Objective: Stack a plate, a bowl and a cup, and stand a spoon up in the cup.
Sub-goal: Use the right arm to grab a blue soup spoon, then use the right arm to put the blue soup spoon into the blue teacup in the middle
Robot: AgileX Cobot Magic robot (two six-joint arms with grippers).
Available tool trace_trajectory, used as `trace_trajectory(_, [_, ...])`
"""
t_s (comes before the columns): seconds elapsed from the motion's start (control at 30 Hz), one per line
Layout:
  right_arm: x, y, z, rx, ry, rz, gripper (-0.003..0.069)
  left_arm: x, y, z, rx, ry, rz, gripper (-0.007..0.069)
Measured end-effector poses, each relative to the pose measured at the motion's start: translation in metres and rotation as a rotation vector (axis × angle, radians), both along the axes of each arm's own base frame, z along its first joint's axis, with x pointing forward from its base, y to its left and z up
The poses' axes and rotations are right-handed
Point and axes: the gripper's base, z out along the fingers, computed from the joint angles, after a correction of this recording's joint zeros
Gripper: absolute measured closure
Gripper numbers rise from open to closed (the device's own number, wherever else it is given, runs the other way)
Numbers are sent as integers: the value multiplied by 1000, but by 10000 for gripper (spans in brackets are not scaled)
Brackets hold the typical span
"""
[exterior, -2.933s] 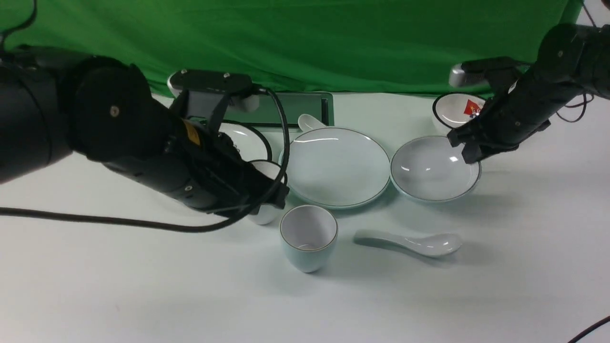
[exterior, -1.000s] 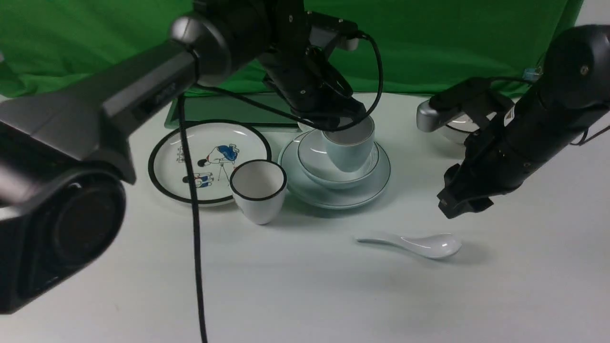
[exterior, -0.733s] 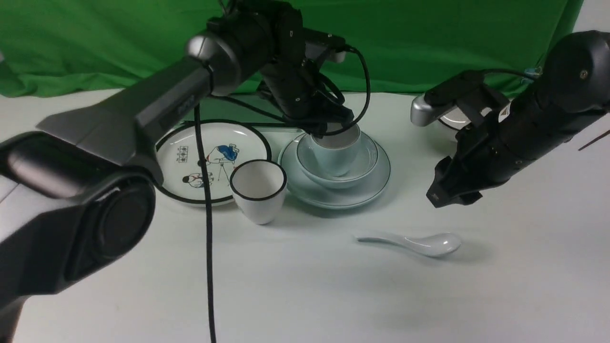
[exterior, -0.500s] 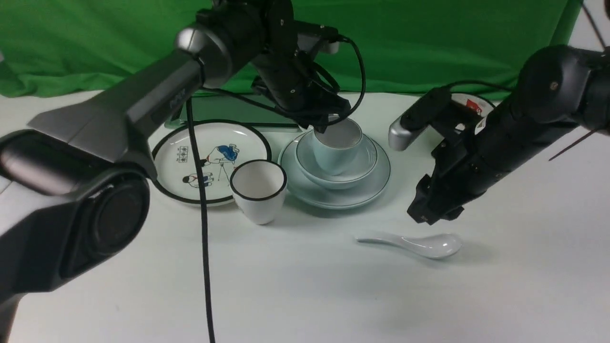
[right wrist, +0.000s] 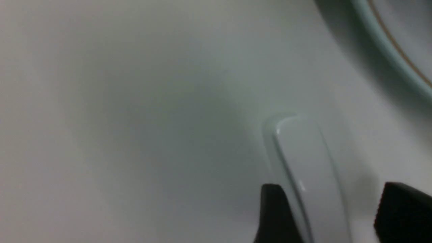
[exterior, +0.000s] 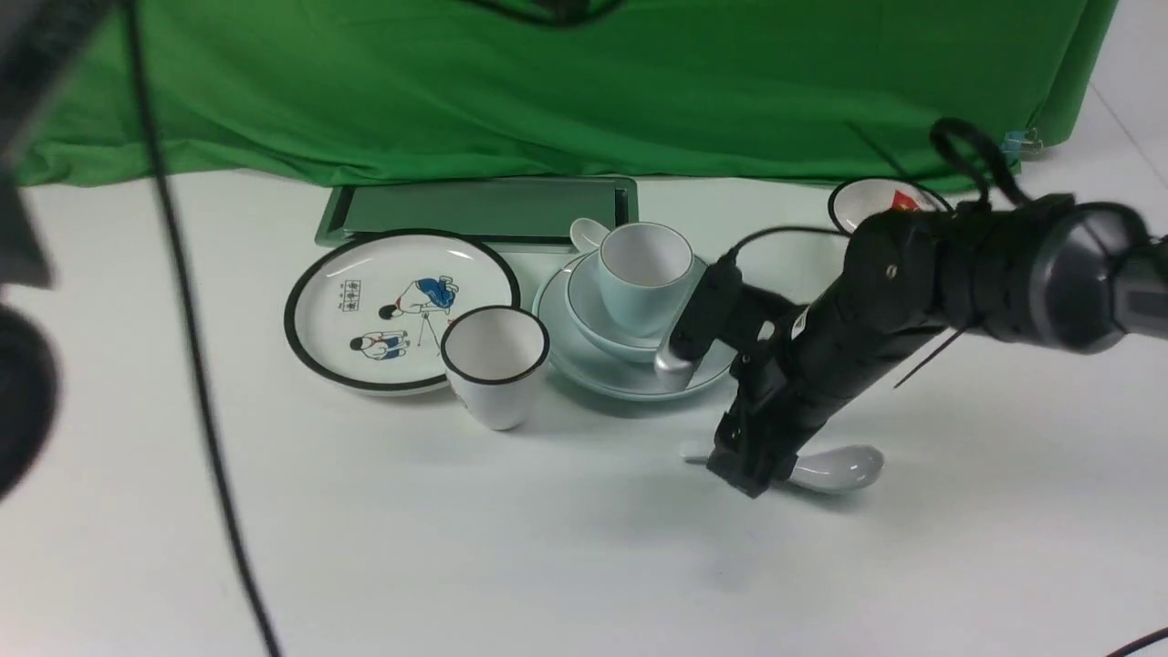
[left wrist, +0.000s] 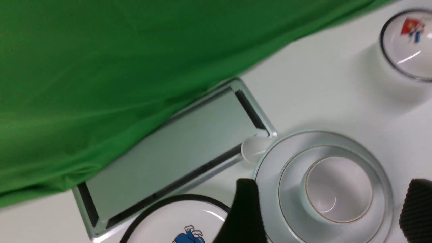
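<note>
The pale blue-green cup (exterior: 643,274) stands upright in the bowl (exterior: 584,306), which sits on the plate (exterior: 630,383). At a slant from above, the left wrist view shows the cup (left wrist: 337,192) within the bowl (left wrist: 290,189) and plate (left wrist: 270,162); my left gripper (left wrist: 332,189) hangs open over it, fingers wide apart and touching nothing. The white spoon (exterior: 835,467) lies flat on the table in front of the stack. My right gripper (exterior: 753,467) is down at its handle, hiding the middle of it. In the right wrist view the open fingers (right wrist: 273,209) straddle the spoon handle (right wrist: 303,158).
A black-rimmed cartoon plate (exterior: 392,301) and a black-rimmed white cup (exterior: 495,365) sit left of the stack. A green tray (exterior: 479,210) and a second white spoon (exterior: 589,233) lie behind it. A small flag bowl (exterior: 881,203) is at the back right, before the green cloth.
My left gripper opened, let go of the cup in the bowl and rose out of the front view. My right gripper came down and left onto the spoon's handle, opening much wider.
</note>
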Motion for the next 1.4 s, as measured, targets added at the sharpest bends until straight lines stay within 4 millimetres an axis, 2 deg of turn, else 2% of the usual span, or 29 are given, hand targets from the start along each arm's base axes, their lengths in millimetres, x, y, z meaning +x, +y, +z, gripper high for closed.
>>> trace_trajectory(0.1, [0, 0, -1, 1, 10, -3, 343, -28, 11, 35, -34, -75, -3, 138])
trace_trajectory(0.17, [-1, 0, -1, -1, 15, -1, 403, -36, 14, 46, -44, -99, -3, 154])
trace_trajectory(0.2, [-1, 0, 1, -2, 19, 2, 482, -51, 21, 61, -58, -136, -3, 176])
trace_trajectory(0.23, [-2, 0, 4, -4, 30, 3, 503, -60, 24, 68, -59, -150, -2, 196])
trace_trajectory(0.3, [-1, 1, 16, 7, 26, -3, 497, -80, 33, 79, -52, -172, -5, 231])
trace_trajectory(0.4, [3, 4, 53, 72, -40, -49, 497, -106, 48, 79, 5, -159, 10, 300])
trace_trajectory(0.53, [10, 11, 113, 298, -249, -135, 497, -143, 71, 54, 76, -71, 91, 416])
trace_trajectory(0.57, [13, 13, 122, 351, -307, -155, 497, -149, 74, 42, 88, -42, 101, 440])
trace_trajectory(0.6, [13, 14, 124, 363, -320, -161, 497, -152, 76, 45, 82, -50, 105, 447])
trace_trajectory(0.67, [29, 22, 138, 524, -511, -301, 497, -173, 85, 10, 71, -46, 116, 535])
trace_trajectory(0.7, [33, 23, 141, 560, -561, -350, 497, -181, 88, 6, 64, -60, 117, 553])
trace_trajectory(0.77, [44, 29, 137, 621, -643, -449, 497, -196, 94, -17, 48, -77, 124, 609])
trace_trajectory(0.8, [45, 30, 134, 618, -639, -448, 497, -197, 94, -20, 48, -77, 123, 614])
trace_trajectory(0.83, [49, 33, 131, 639, -653, -482, 497, -205, 98, -31, 41, -85, 132, 634])
trace_trajectory(0.87, [59, 39, 118, 648, -635, -515, 497, -215, 103, -49, 44, -81, 147, 654])
trace_trajectory(0.97, [73, 50, 96, 649, -600, -534, 497, -238, 116, -78, 73, -66, 178, 664])
trace_trajectory(1.03, [78, 53, 90, 648, -592, -537, 497, -244, 120, -88, 92, -56, 181, 663])
trace_trajectory(1.07, [82, 56, 86, 647, -585, -537, 497, -249, 123, -100, 113, -42, 182, 662])
trace_trajectory(1.17, [87, 61, 82, 651, -574, -530, 497, -258, 128, -120, 151, -58, 175, 662])
trace_trajectory(1.37, [90, 64, 77, 647, -567, -527, 492, -257, 128, -137, 171, -97, 147, 661])
trace_trajectory(1.4, [90, 65, 73, 640, -560, -526, 469, -256, 126, -137, 154, -125, 136, 661])
